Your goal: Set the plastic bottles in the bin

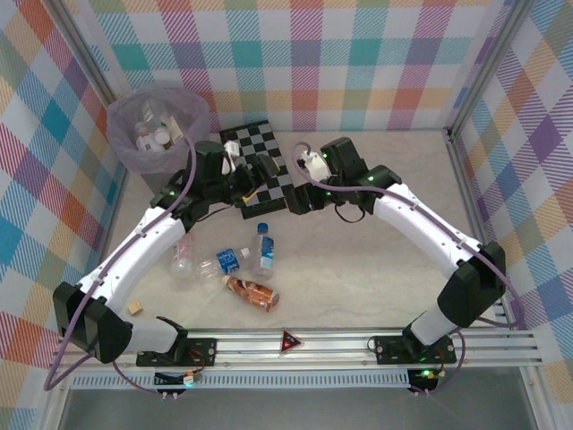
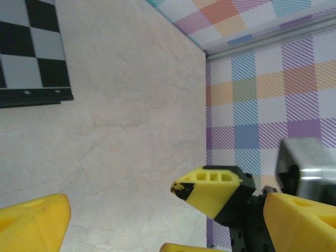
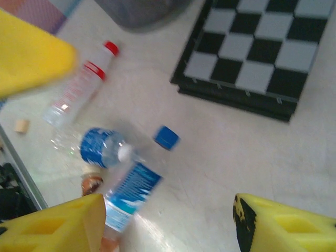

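Tabletop: pale, marble-patterned, evenly lit. Walls: multicolour plaid fabric at back and both sides, on aluminium frame bars. Slotted aluminium rail along near edge. Chequered board lies flat near back wall.

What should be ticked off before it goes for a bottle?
1. Left pincer open and empty: ok.
2. Right pincer open and empty: ok.
3. Target in sight: ok, the blue-cap bottle lies just below the right pincer.
4. Bin upright, mouth open: ok.
5. Clearance between the two pincers: cannot tell; they sit close.
6. Table free of bottles: not ok, four lie there.
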Controlling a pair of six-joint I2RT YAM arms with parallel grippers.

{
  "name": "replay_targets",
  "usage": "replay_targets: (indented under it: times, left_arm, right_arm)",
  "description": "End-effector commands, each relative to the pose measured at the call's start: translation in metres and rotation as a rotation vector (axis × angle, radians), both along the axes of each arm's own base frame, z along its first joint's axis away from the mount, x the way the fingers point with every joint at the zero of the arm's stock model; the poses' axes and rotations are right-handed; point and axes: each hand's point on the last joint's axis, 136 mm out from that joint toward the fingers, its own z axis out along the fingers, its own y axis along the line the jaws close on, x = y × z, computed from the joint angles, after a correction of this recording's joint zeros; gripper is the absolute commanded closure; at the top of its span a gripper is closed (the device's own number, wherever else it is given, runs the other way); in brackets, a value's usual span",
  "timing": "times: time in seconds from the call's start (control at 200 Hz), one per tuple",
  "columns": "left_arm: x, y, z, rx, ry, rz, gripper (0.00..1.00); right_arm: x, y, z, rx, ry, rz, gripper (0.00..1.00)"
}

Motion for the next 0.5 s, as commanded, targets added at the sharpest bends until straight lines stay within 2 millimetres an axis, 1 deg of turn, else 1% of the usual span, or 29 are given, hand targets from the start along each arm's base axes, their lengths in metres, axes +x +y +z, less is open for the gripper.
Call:
replay_targets:
  times: [0.0,0.095,0.15,0.19,0.27,0.33,0.385,0.495]
  left_arm:
    - [0.0,0.025,0.017,0.031,-0.043,0.05,0.06]
    - [0.002,0.047,0.015,0.063,-0.038,0.103,0.06]
    - [0.0,0.06,0.014,0.098,-0.038,0.131,0.06]
    - [-0.001,0.069,0.012,0.131,-0.037,0.147,0.06]
    - [-0.003,0.083,0.011,0.168,-0.038,0.175,0.06]
    - [-0.003,0.087,0.01,0.171,-0.038,0.183,0.06]
    - [-0.003,0.088,0.009,0.174,-0.038,0.184,0.06]
    - [-0.003,0.089,0.001,0.178,-0.027,0.189,0.06]
  right_arm:
    - [-0.031,-0.004,-0.043,-0.144,0.149,0.026,0.32]
    - [-0.056,0.011,-0.056,-0.154,0.217,0.059,0.3]
    - [-0.065,0.016,-0.062,-0.161,0.276,0.033,0.28]
    - [-0.071,0.022,-0.068,-0.158,0.331,0.01,0.24]
    - [-0.081,0.031,-0.084,-0.147,0.448,-0.06,0.2]
    - [-0.087,0.039,-0.096,-0.117,0.535,-0.104,0.16]
    - [-0.09,0.047,-0.107,-0.106,0.581,-0.137,0.13]
    - [-0.095,0.068,-0.12,-0.094,0.618,-0.15,0.08]
